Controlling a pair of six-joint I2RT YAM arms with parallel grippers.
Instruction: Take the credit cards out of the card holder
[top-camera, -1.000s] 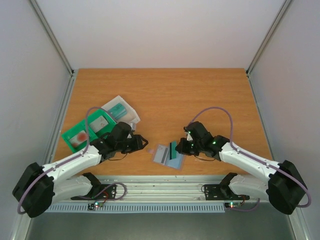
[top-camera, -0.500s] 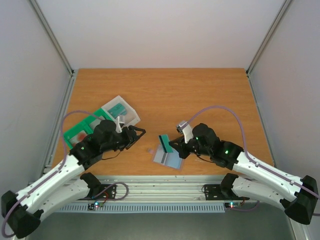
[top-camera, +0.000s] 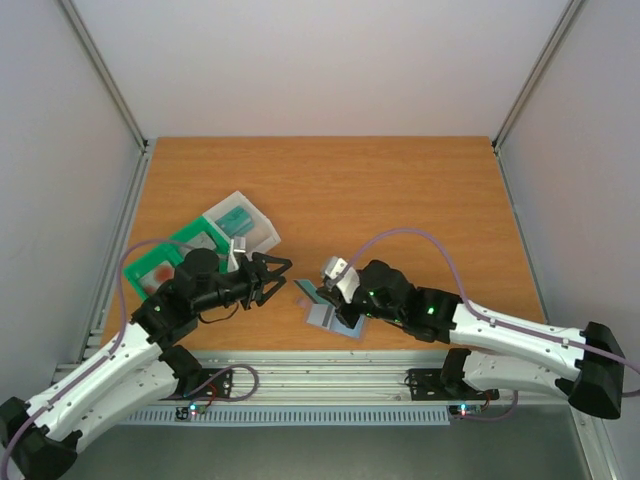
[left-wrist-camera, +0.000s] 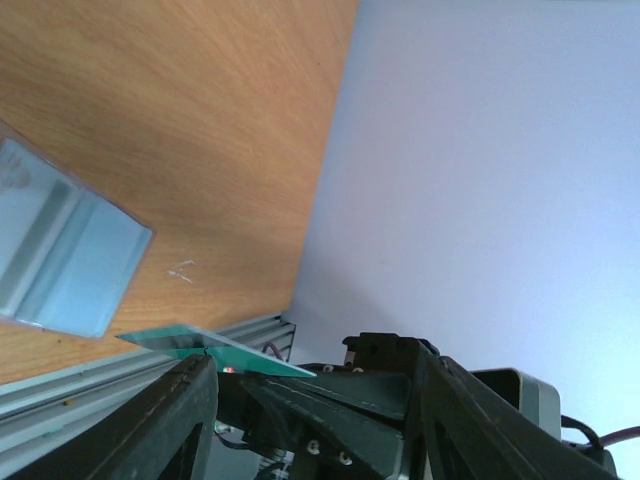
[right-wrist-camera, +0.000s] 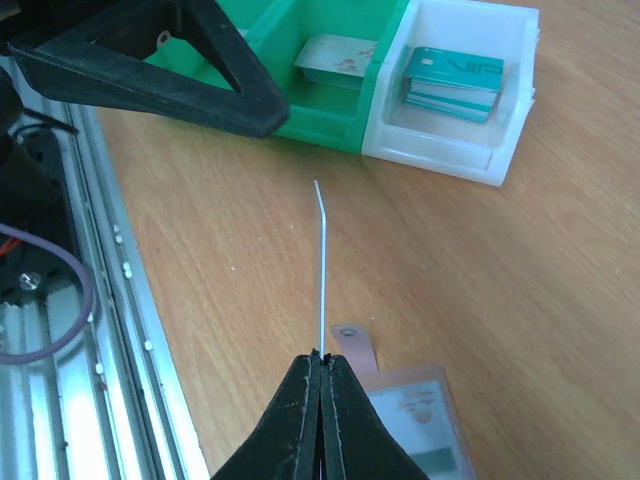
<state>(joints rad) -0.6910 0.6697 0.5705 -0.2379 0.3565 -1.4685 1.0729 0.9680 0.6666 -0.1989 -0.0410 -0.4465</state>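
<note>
My right gripper (top-camera: 322, 297) is shut on a thin teal credit card (top-camera: 306, 290) and holds it above the table, left of the card holder (top-camera: 337, 320). In the right wrist view the gripper (right-wrist-camera: 322, 358) pinches the card (right-wrist-camera: 321, 270), seen edge-on with a bent tip. The pale-grey card holder (right-wrist-camera: 420, 425) lies flat below it. My left gripper (top-camera: 287, 274) is open and empty, its tips facing the card a short way off. In the left wrist view its fingers (left-wrist-camera: 175, 415) frame the card (left-wrist-camera: 215, 350); the holder (left-wrist-camera: 60, 250) lies further left.
A green compartment tray (top-camera: 170, 262) and a clear box (top-camera: 245, 225) with teal cards sit at the left, also in the right wrist view (right-wrist-camera: 455, 80). The metal rail (top-camera: 330, 375) runs along the table's near edge.
My right gripper has lifted the card off the holder and carried it left toward the left gripper. The left arm has pulled back and raised its open gripper to face the card.
</note>
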